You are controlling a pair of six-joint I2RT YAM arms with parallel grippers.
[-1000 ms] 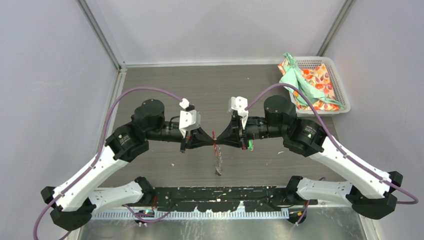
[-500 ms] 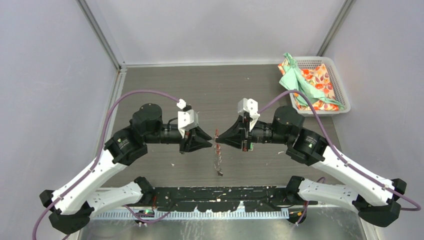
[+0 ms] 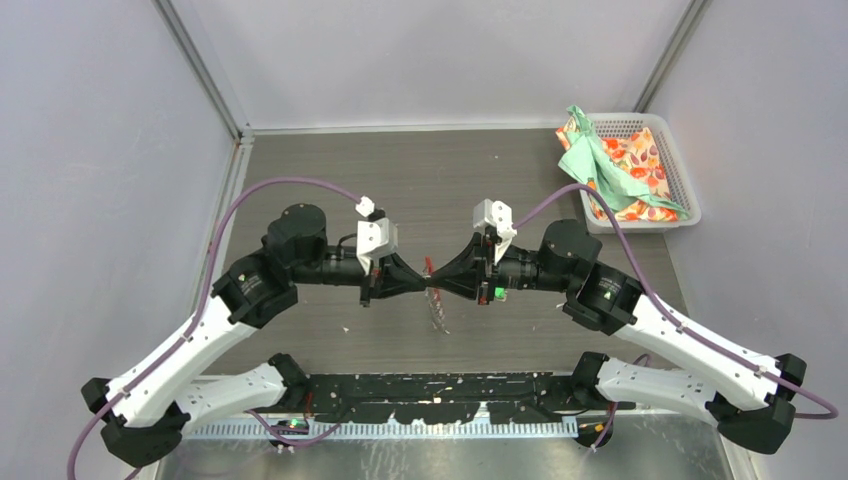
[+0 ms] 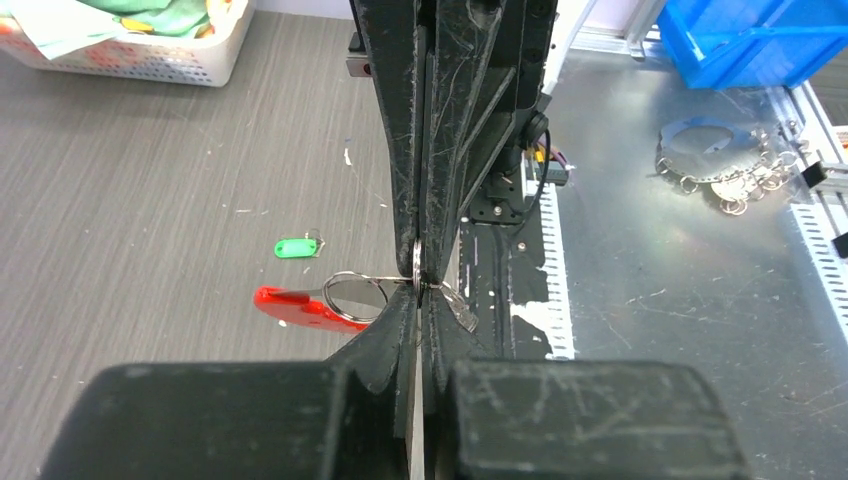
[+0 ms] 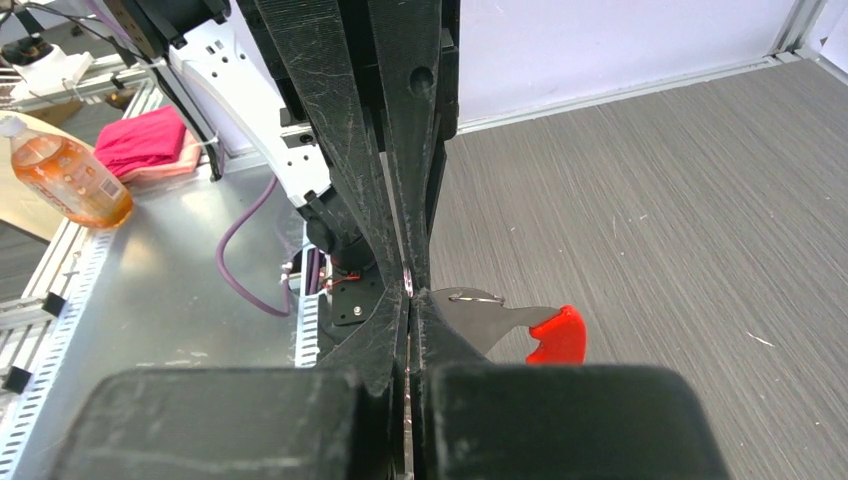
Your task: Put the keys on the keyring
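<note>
Left tool (image 3: 424,287) and right tool (image 3: 438,288) were clamped tip to tip on the keyring (image 4: 335,305), held above the tabletop (image 3: 400,180). It looked light, thin, slippery; best pinched on its stiff loop, not the red tab (image 4: 285,300).

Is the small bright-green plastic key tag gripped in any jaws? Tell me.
No, the small bright-green plastic key tag lies loose on the grey table, clear of the jaws.

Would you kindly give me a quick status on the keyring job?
Left gripper and right gripper shut, tip to tip, on the keyring. Green-tagged key lies apart, unthreaded. Nothing in the way.
</note>
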